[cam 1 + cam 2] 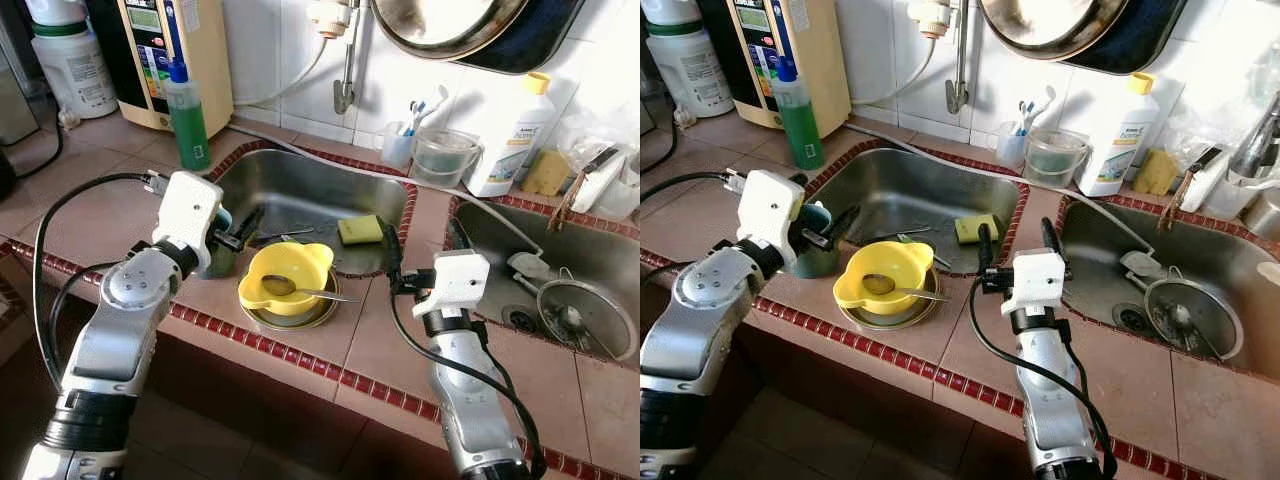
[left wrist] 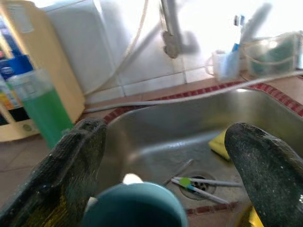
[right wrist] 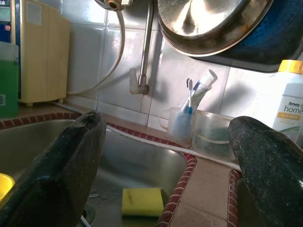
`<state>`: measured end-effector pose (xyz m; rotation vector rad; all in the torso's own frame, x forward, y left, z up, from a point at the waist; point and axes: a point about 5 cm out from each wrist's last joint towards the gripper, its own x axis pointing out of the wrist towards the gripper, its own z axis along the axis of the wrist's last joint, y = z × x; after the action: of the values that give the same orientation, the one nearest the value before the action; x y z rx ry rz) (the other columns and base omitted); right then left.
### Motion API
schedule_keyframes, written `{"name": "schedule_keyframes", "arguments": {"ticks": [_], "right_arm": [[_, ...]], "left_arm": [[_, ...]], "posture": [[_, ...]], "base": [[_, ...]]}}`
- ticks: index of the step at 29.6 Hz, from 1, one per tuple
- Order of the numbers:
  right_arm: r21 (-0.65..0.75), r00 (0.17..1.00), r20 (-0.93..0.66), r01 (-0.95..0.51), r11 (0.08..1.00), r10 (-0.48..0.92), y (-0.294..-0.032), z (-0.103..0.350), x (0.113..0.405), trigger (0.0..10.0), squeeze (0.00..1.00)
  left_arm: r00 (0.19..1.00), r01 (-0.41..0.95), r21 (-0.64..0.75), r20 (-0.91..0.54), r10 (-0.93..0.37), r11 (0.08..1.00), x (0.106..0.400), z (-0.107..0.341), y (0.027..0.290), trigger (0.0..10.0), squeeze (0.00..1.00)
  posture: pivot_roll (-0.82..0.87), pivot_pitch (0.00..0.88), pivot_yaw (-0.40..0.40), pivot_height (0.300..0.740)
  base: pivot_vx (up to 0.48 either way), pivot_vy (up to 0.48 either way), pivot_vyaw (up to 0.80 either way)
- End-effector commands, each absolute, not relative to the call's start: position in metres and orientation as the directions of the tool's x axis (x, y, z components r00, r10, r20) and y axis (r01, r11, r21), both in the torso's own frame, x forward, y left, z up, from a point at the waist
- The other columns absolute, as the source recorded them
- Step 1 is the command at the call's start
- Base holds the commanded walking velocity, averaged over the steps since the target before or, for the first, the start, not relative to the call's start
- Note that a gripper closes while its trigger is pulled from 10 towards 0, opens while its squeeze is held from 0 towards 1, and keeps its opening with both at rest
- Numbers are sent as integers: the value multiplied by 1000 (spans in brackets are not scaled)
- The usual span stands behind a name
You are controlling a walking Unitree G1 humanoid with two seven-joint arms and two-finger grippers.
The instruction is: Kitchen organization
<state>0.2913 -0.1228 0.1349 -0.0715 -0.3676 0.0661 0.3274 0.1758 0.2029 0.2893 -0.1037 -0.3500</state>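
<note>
The tiled surface carries two steel sinks: the left sink dead ahead at twelve o'clock and the right sink off at two o'clock. Between robot and left sink, on the near rim, sits a yellow bowl nested on a metal dish, a spoon lying in it with its handle pointing to about three o'clock.

The relation that matters is at the left pincer. A teal cup stands upright on the surface at about nine o'clock from the bowl, and the left pincer straddles it — fingers spread wide, one on each side of the rim, holding nothing as far as the wrist view shows (no pad is seen touching the cup). The cup is low between the fingers and its axis is vertical, so the left arm is plainly the nearer one for it.

The right pincer hovers over the strip of surface between the two sinks, fingers wide apart and empty, pointing toward twelve o'clock.

In the way — the yellow bowl crowds the cup's right side, just beside the inner finger. The green soap bottle stands at eleven o'clock, well apart. A yellow sponge and some utensils lie in the left sink.
</note>
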Motion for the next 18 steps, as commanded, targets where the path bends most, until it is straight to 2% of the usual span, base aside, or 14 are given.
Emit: {"name": "schedule_keyframes", "arguments": {"ticks": [1,10,15,18], "right_arm": [[-79,927,368,-48,996,74,-124,139,290,10000,0],[-75,930,358,-59,995,82,-122,136,289,10000,0],[-77,929,356,-77,994,100,-119,137,290,10000,0],[-80,929,355,-84,993,107,-118,136,291,10000,0]], "left_arm": [[943,304,269,49,-328,914,330,206,183,10000,0],[968,228,241,45,-245,944,324,204,199,10000,0],[956,272,261,37,-291,926,319,207,196,10000,0],[936,331,268,27,-351,905,316,210,184,10000,0]], "posture": [[-194,22,3,740],[-181,18,-16,740],[-173,15,-22,740],[-170,13,-23,740]], "base": [[0,0,0],[0,0,0],[0,0,0],[0,0,0]]}}
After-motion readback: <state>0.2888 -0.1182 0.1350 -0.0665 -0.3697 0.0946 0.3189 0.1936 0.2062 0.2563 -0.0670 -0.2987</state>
